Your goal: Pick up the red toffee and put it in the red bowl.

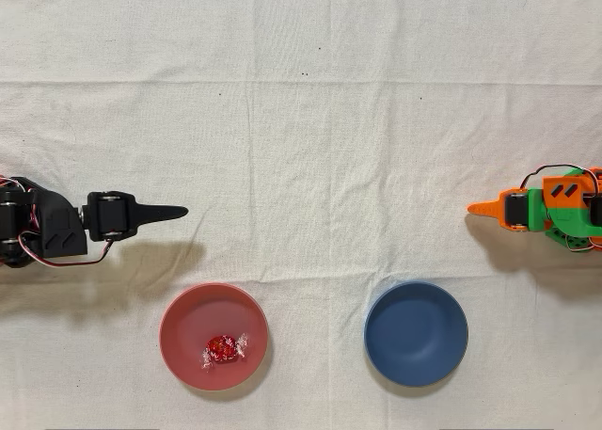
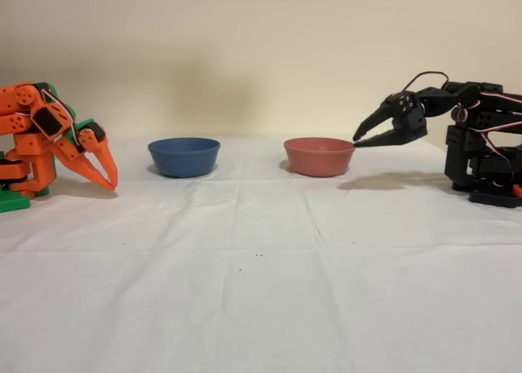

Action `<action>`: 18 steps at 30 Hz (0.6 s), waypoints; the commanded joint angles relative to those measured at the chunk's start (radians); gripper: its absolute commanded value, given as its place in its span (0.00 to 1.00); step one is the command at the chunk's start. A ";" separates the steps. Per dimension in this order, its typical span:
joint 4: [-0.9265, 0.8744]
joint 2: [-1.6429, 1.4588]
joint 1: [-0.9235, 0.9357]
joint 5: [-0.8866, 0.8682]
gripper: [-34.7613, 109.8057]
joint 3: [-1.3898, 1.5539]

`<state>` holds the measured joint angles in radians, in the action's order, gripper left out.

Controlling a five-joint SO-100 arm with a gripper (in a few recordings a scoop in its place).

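Black, the end effector was held shut and empty above the tabletop; the red toffee was seen lying in the red bowl.

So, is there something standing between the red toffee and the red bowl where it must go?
No. The red toffee already lies inside the red bowl, so nothing separates them. The black gripper hangs shut beside the bowl, holding nothing.
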<state>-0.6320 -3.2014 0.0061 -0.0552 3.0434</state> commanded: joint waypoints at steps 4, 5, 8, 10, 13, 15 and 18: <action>-0.158 -0.015 0.009 -0.051 0.25 0.020; -0.176 -0.015 0.008 -0.041 0.25 0.020; -0.250 -0.015 0.006 -0.006 0.25 0.020; -0.250 -0.015 0.006 0.005 0.25 0.020; -0.250 -0.015 0.006 -0.003 0.25 0.020; -0.250 -0.015 0.006 -0.012 0.25 0.020; -0.250 -0.015 0.009 -0.014 0.25 0.020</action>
<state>-0.8713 -3.2014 0.0061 -0.0598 3.0434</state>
